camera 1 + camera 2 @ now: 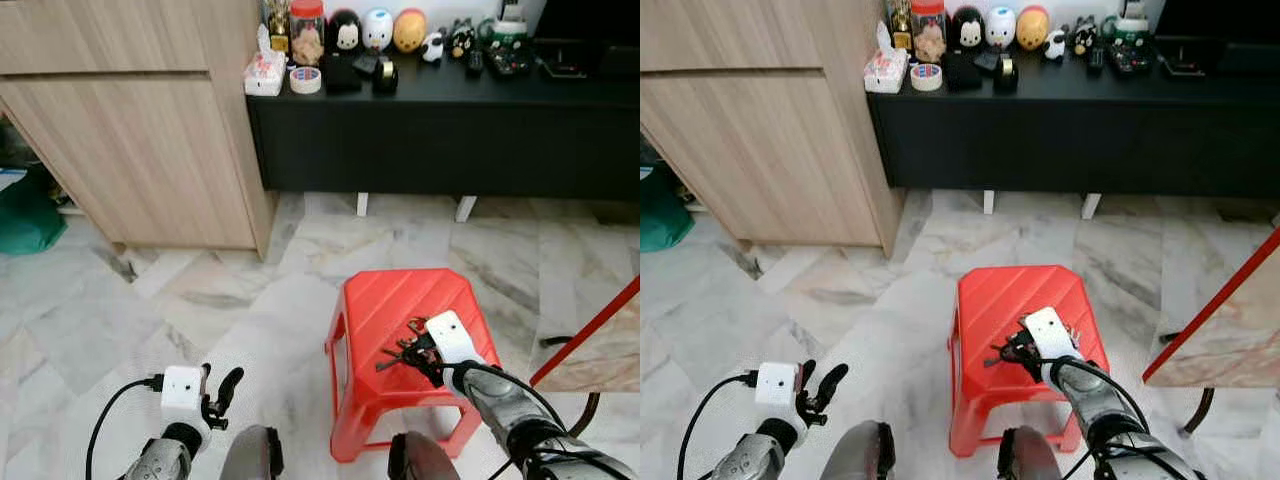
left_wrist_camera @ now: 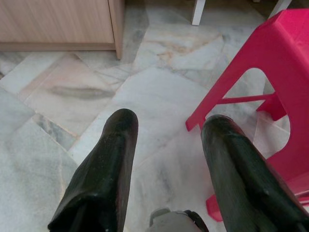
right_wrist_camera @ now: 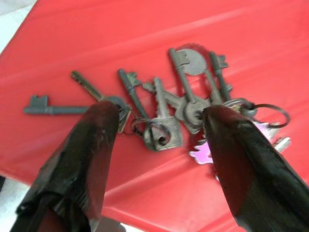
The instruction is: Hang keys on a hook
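The black surface (image 1: 440, 85) along the wall carries jars and small figures, well beyond my reach; I see no hook from here. Nearer stands the red stool (image 1: 385, 300), low enough that I must lean down to it. On its seat lie the keys (image 3: 169, 111), fanned flat on their rings, so my right gripper (image 3: 159, 125) hovers just above with jaws spread to either side, ready to close. My left gripper (image 2: 166, 145) hangs spread over the marble floor (image 1: 200, 300), kept aside.
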